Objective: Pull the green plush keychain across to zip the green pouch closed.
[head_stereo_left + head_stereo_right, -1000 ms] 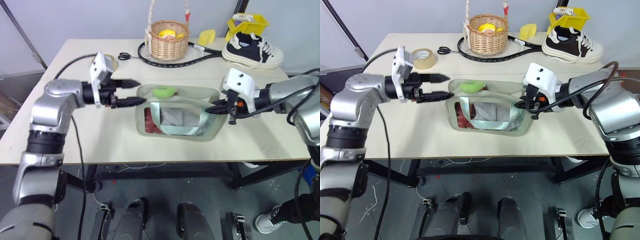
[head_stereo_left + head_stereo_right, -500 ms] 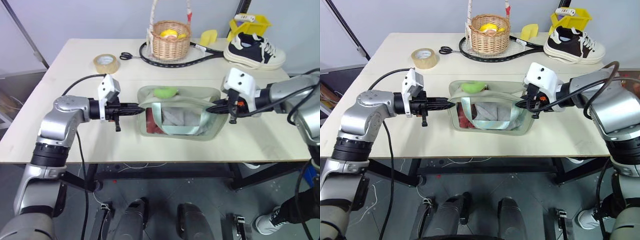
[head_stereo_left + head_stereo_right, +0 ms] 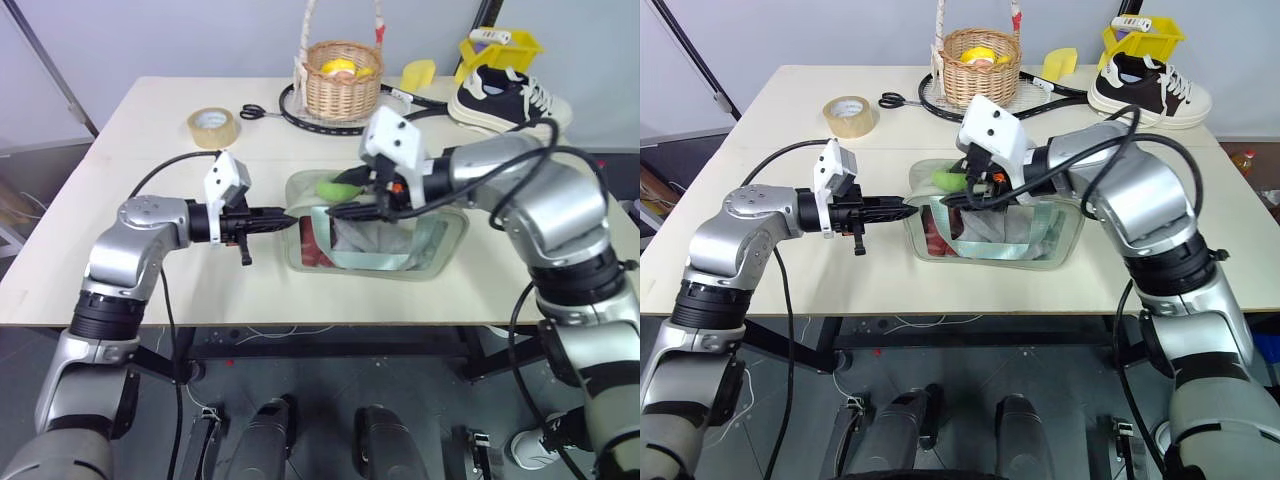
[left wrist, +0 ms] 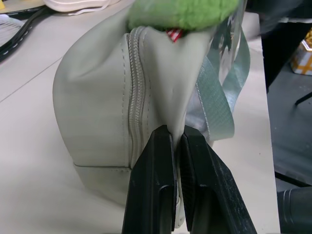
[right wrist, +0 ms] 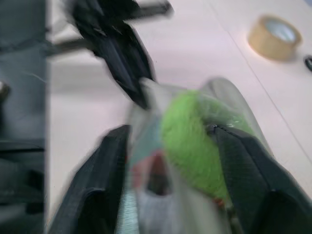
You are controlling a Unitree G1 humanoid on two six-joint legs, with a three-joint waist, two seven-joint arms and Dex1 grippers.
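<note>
The green pouch (image 3: 442,246) lies in the middle of the table with its clear window facing me. My left gripper (image 3: 283,215) is shut on the fabric of the pouch's left end; in the left wrist view its fingers (image 4: 156,161) pinch a fold beside the zip. The green plush keychain (image 3: 335,187) sits on top of the pouch near that end. My right gripper (image 5: 170,129) is over the pouch top. It is open, with one finger on each side of the keychain (image 5: 190,141).
At the back of the table stand a wicker basket (image 3: 340,80), a racket (image 3: 405,108), scissors (image 3: 255,112) and a tape roll (image 3: 212,127). A sneaker (image 3: 510,100), a yellow bin (image 3: 500,45) and a yellow wedge (image 3: 415,72) sit at the back right.
My left gripper shut on the pouch's left end. My right gripper let go of the pouch's right end, swung left across the pouch top to the keychain and opened.
</note>
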